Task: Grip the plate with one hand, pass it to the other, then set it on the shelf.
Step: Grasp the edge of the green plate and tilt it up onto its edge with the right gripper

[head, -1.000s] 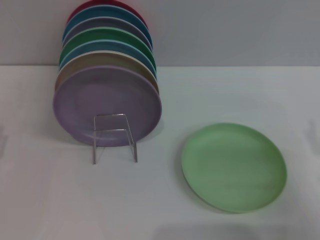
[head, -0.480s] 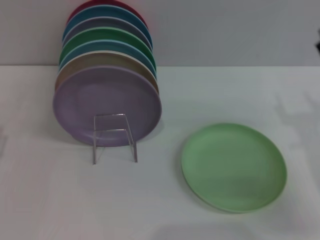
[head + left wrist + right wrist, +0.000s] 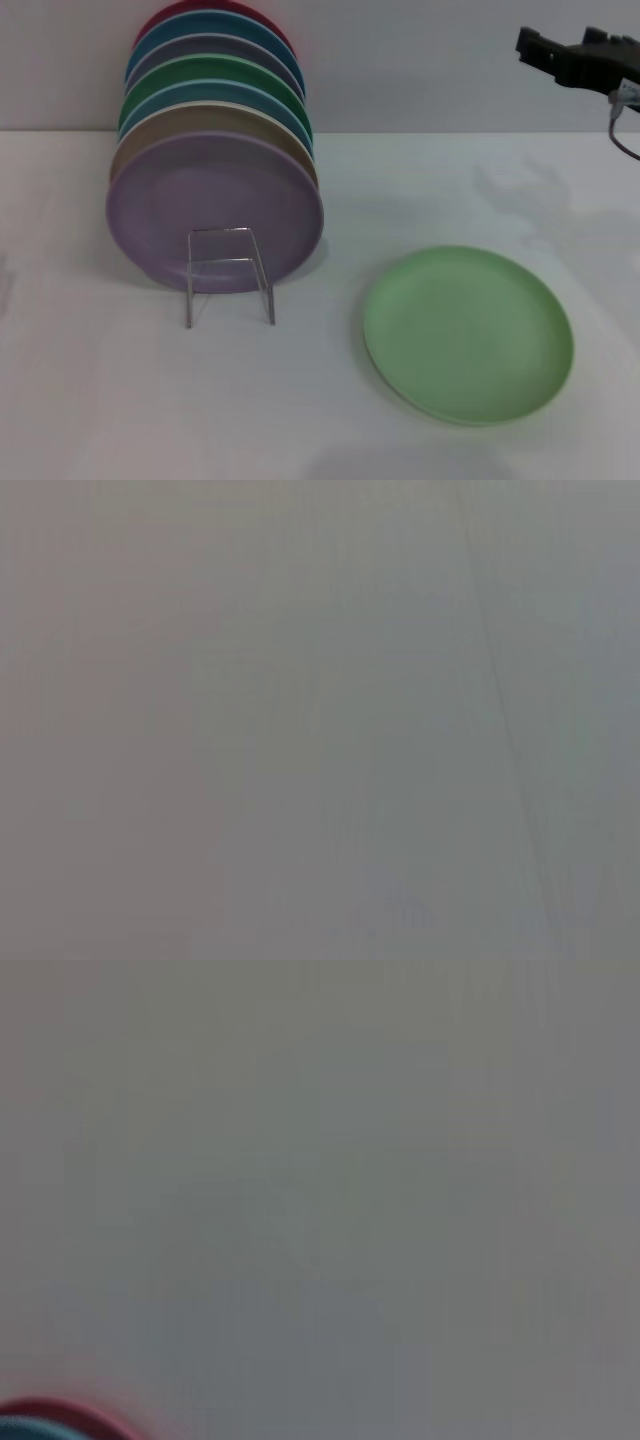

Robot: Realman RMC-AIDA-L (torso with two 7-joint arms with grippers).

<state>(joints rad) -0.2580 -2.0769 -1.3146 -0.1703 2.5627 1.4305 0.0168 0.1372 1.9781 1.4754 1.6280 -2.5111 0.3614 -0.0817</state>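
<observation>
The light mint-green plate (image 3: 468,333) lies flat on the white table, right of centre in the head view. The silver wire shelf (image 3: 230,276) stands to its left and holds several plates upright, with a lavender plate (image 3: 215,205) at the front. My right gripper (image 3: 540,48) is black and reaches in at the top right, high above the table and well behind the mint plate, touching nothing. My left gripper is out of view. The right wrist view shows only a grey surface and the rims of the red plate and a blue one.
Behind the lavender plate stand a tan, a blue, a darker green plate (image 3: 215,80) and others, up to a red one at the back. A grey wall rises behind the white table (image 3: 420,190). The left wrist view shows plain grey.
My right gripper has come into the head view at the top right; one second ago it was out of view. The plates and the shelf have not moved.
</observation>
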